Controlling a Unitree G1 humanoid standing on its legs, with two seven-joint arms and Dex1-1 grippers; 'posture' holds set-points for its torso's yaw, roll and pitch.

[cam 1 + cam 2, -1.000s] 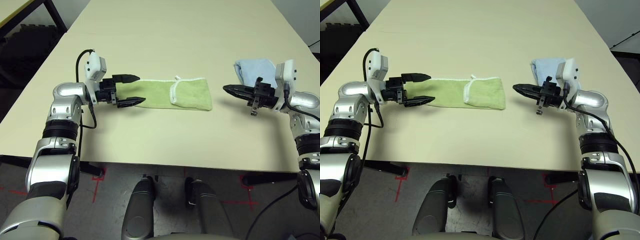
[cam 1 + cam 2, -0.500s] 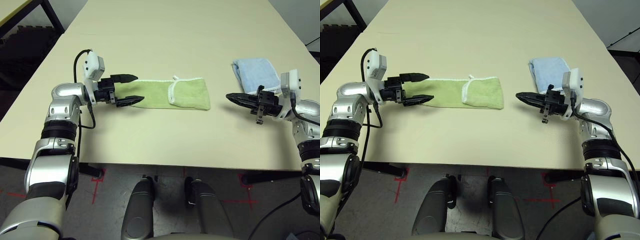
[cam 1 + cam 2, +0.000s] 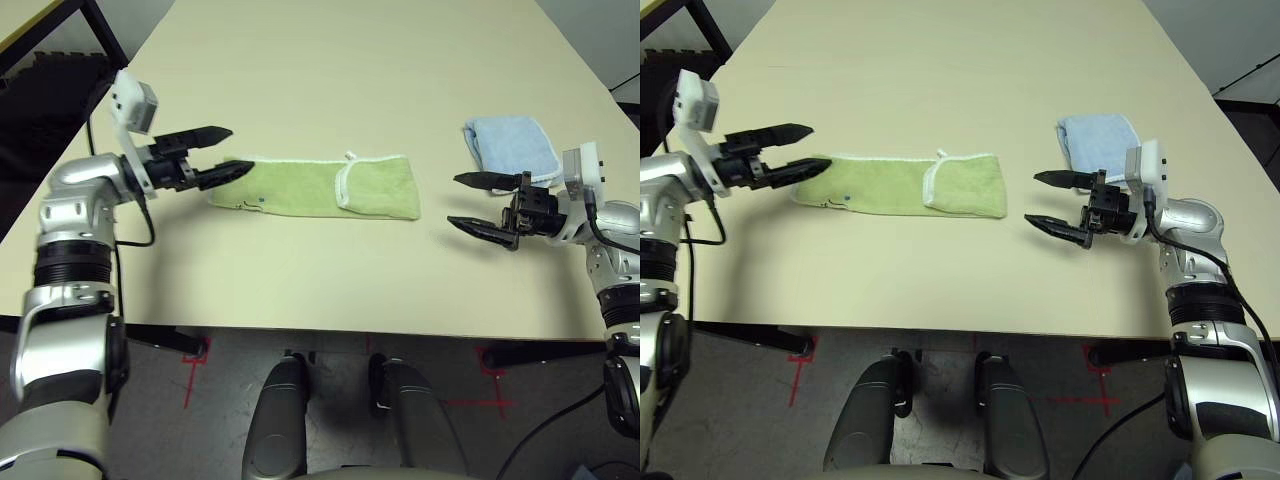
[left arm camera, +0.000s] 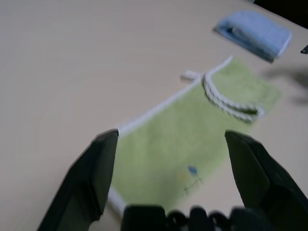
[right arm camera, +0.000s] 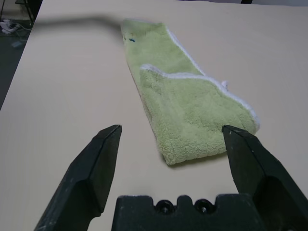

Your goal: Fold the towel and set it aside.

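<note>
The towel [image 3: 318, 188] lies mid-table [image 3: 330, 70], between left hand [image 3: 212, 154] and right hand [image 3: 472, 201], folded cloth [image 3: 510, 146] far right.

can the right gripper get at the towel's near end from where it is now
Probably yes. The right gripper is open and points at the towel, with only bare table between them. The blue cloth lies behind it, out of the way.

Place: a robot test room, lab-like rather than a home.
Table: a long, plain beige table [image 3: 330, 60] with bare top and dark metal legs [image 3: 105, 30], of the office or meeting-room kind.
Floor: grey, speckled floor [image 3: 560, 385] with red tape marks [image 3: 197, 352] stuck beside the table.
Cables: a black cable [image 3: 540, 425] runs loose across the floor.
</note>
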